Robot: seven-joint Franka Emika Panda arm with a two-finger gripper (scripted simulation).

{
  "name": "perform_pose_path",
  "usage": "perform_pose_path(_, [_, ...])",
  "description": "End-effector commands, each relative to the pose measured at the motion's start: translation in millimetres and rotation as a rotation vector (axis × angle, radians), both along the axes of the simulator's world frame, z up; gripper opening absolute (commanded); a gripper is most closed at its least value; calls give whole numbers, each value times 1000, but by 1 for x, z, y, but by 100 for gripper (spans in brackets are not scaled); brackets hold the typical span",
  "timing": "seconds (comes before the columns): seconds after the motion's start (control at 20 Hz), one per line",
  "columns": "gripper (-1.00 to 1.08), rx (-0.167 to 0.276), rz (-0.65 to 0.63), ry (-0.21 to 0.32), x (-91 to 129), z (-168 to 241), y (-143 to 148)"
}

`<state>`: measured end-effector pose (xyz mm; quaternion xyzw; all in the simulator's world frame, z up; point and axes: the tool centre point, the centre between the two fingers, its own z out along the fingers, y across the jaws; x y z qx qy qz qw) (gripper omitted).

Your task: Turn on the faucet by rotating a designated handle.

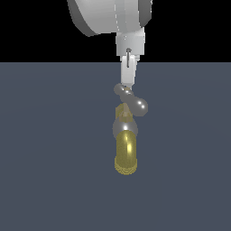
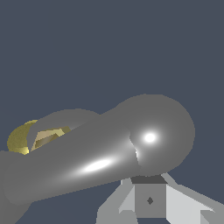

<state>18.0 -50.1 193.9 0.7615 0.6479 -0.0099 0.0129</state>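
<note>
The faucet (image 1: 126,151) stands in the middle of the exterior view, its yellow-brass spout curving down toward the camera from a grey-silver body. On top lies the handle (image 1: 133,101), a glossy silver crossbar turned at a slant, with one bulbous end near and to the exterior view's right. My gripper (image 1: 127,83) comes down from above and rests against the handle's far end, fingers together and shut on nothing. The wrist view is filled by the handle (image 2: 109,148) and its rounded end, with my gripper (image 2: 150,186) right behind it and a sliver of the faucet's brass (image 2: 18,140) showing.
A flat dark blue-grey floor (image 1: 49,171) spreads all around the faucet. The arm's white wrist (image 1: 115,18) hangs above the handle.
</note>
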Motion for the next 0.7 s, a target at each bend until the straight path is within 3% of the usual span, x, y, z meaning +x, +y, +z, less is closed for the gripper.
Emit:
perform_pose_path(0.0, [-100,20,60,5,-5,1,48])
perform_pose_path(0.65, [-100,32,98,3,-28,3,110])
